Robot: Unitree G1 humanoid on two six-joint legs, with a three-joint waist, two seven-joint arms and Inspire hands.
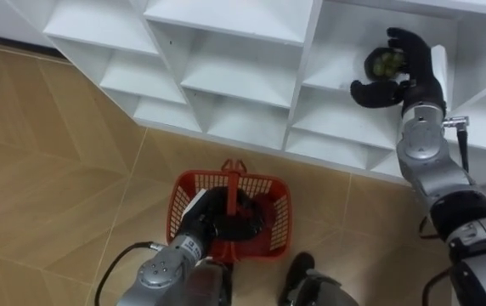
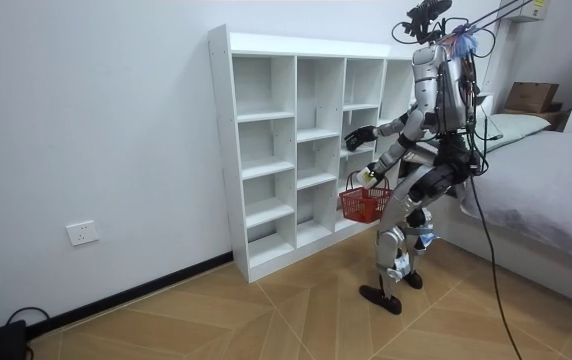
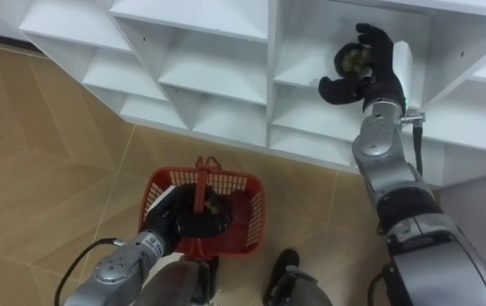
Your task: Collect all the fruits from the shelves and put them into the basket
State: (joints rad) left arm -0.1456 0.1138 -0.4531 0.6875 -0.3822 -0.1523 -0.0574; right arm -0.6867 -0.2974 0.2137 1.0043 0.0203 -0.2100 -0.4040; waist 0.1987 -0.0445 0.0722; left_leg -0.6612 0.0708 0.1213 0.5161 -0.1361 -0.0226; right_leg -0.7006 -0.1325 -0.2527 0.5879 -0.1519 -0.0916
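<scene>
Grasping fruit [image 1: 385, 62] at the closet [image 1: 243, 81].
Right hand [image 1: 415, 76] is curling round the greenish fruit in a cubby; left hand [image 1: 219, 217] is gripping the red basket [image 1: 279, 223] handle. Next, probably: lowering fruit into the basket.

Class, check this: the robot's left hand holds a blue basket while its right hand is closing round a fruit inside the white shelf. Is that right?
No: the basket is red, not blue, as the left eye view shows. The left hand holds it, and the right hand is closing round a fruit inside the white shelf.
</scene>
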